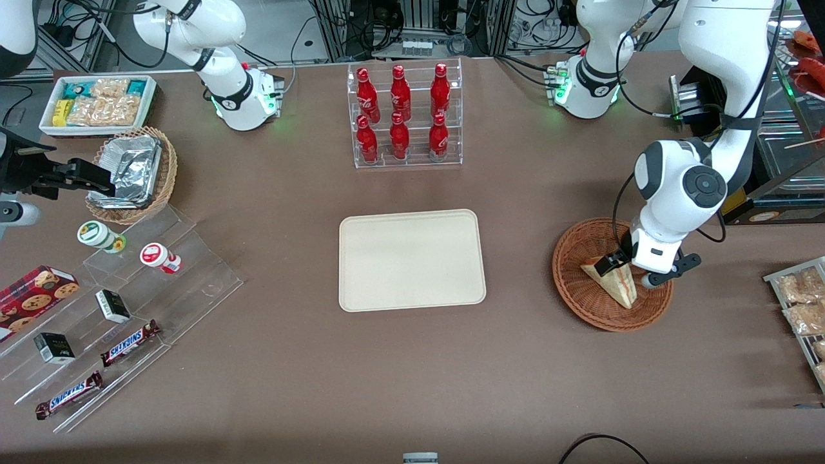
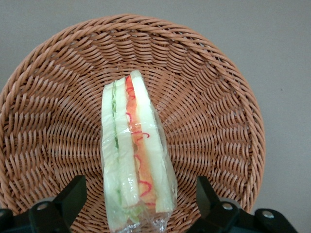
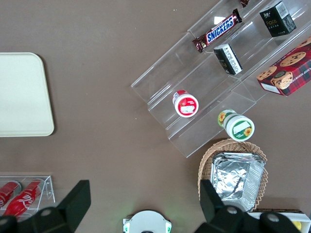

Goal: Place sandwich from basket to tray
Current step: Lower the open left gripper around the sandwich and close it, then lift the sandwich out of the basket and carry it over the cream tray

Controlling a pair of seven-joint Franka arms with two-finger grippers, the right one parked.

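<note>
**Front view: your gripper is above the basket, over the sandwich**

Your working arm reaches down over the reddish-brown wicker basket (image 1: 583, 283), which sits on the brown table (image 1: 290, 361) toward that arm's end. The gripper (image 1: 633, 272) hangs above the basket, still some way over the sandwich (image 1: 611, 282).

Look at the wrist camera and you see the sandwich (image 2: 135, 160) standing on edge in the basket (image 2: 214, 116), wrapped in clear film, its pale bread slices showing green and red-orange filling between them. One dark fingertip (image 2: 73, 194) sits to one side of the wedge and the other to the opposite side. Both stand clear of the wrap with basket weave visible in between, so the jaws are spread and grasp nothing. The gripper (image 2: 138, 196) is centred on the sandwich's near end.

You find the cream tray (image 1: 411, 259) flat in the middle of the table, beside the basket and well apart from it, with nothing on it. Above it in the front view stands a clear rack of red bottles (image 1: 401, 113).

Toward the parked arm's end you have a tan wicker basket holding foil (image 1: 132, 171), a white bin of snack packets (image 1: 97, 103), and clear acrylic steps (image 1: 129, 303) carrying two small jars, small dark boxes, a cookie box and two Snickers bars (image 1: 129, 343).
</note>
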